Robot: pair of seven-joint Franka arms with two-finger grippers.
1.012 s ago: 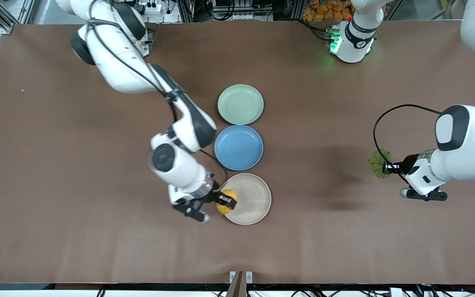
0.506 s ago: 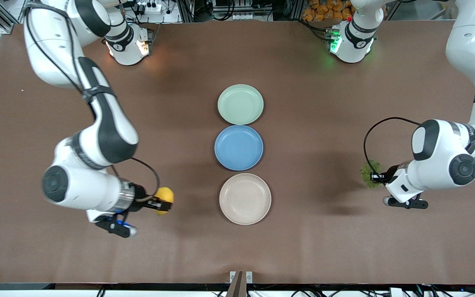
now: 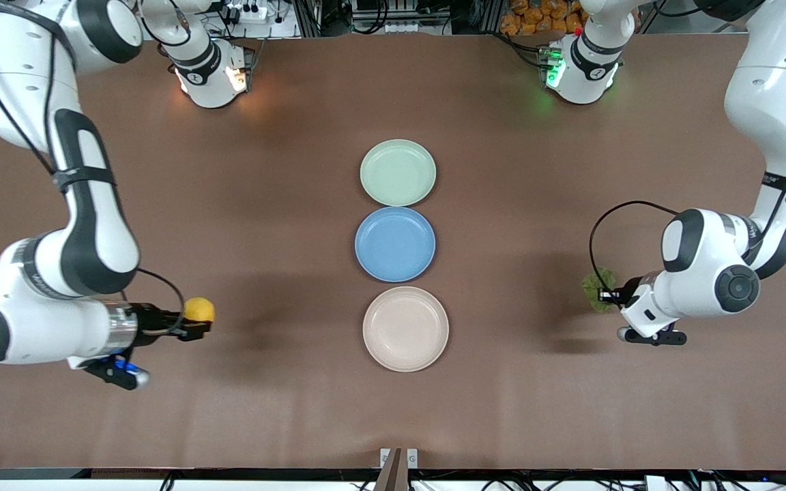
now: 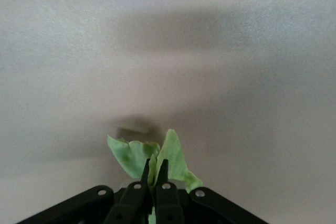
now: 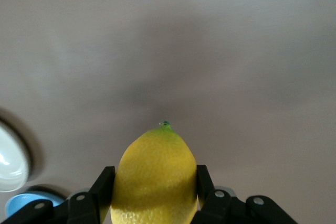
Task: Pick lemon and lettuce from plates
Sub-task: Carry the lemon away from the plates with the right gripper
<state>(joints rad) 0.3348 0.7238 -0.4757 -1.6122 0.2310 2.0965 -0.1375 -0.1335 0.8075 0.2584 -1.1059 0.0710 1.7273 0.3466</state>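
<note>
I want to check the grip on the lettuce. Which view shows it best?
The left wrist view: the lettuce fills the shut left gripper. The front view shows a small green clump; the right wrist view shows none.

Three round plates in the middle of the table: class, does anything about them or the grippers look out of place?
Nothing stands out. Mint green plate, blue plate and beige plate lie flat.

Smooth oval yellow lemon [image 5: 155, 177] clamped between right fingers [image 5: 102, 182]; wrinkly green lettuce leaf [image 4: 149, 157] pinched between left fingers [image 4: 164, 171]; mint plate [image 3: 398, 172], cream plate [image 3: 405, 329] bare.
</note>
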